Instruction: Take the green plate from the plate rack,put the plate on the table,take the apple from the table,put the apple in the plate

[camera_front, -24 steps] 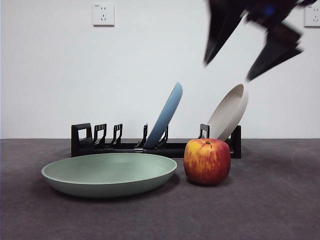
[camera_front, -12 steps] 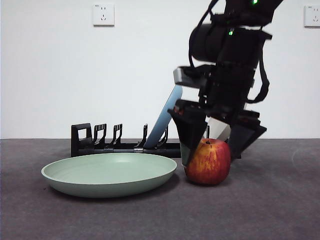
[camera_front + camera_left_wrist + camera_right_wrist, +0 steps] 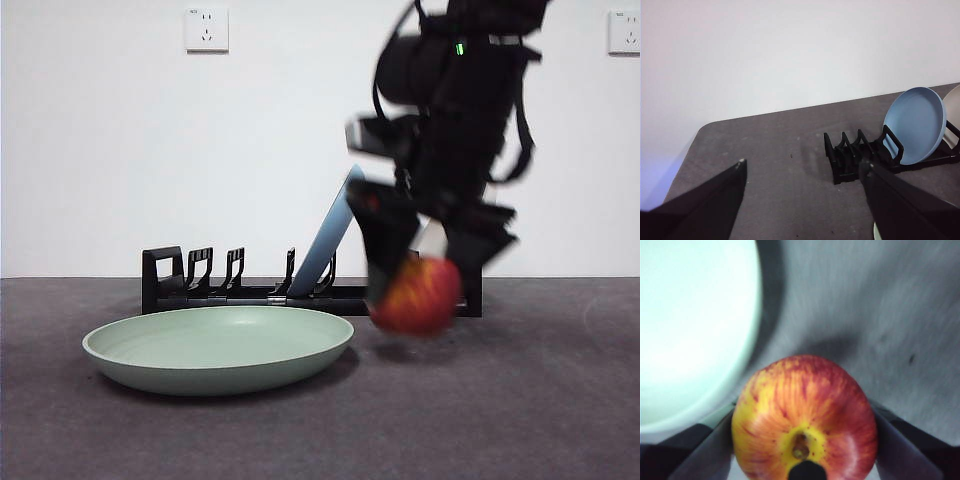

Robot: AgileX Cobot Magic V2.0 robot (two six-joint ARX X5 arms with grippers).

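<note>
Since the table [image 3: 560, 420] fills the lower frame of the front view and already carries the green plate [image 3: 220, 348] lying flat at lower left, the first half of the task looks done. Behind it, the rack [image 3: 240, 290] at mid-frame holds a blue plate [image 3: 335, 225] and a white one. At centre right the right gripper [image 3: 425, 290] has its jaws closed on the apple [image 3: 418, 297] — lifted clear of the table, a shadow beneath it, just right of the plate's rim. What is left, I judge, is carrying it over and setting it in the plate. Away from the work, the left gripper [image 3: 802, 172] has its jaws wide apart — empty.
</note>
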